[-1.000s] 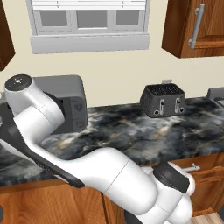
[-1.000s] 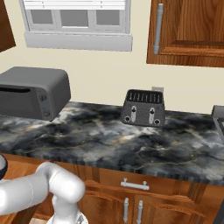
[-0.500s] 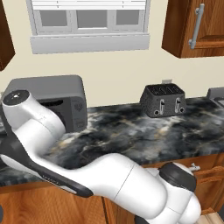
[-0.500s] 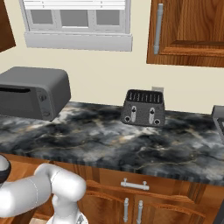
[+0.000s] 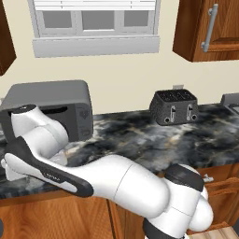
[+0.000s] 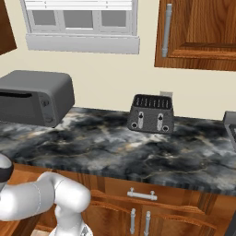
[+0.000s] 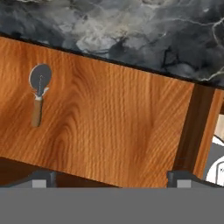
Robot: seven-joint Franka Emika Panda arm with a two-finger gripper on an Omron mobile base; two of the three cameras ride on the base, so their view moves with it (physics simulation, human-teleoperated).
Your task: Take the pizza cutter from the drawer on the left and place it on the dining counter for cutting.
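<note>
Drawer (image 7: 109,127) was open: my hand view looked down into its plain wood inside, just below the edge of the marbled stone surface (image 7: 131,30). The pizza cutter (image 7: 39,94) lay flat on the drawer floor toward the left of that view, grey wheel nearer the stone edge, brown handle pointing away from it. Nothing touched it.

Jaws were spread wide and empty; gripper (image 7: 111,177) had its two tips far apart at the bottom of the hand view, hovering above the drawer and off to one side of the cutter, not over it.

In the left base view the arm (image 5: 107,182) reached low to the left in front of the cabinets, below the microwave (image 5: 51,109) and toaster (image 5: 175,106).

My read: opening done. Left to do: line up over the handle, descend, grip, lift, carry to the dining counter.
</note>
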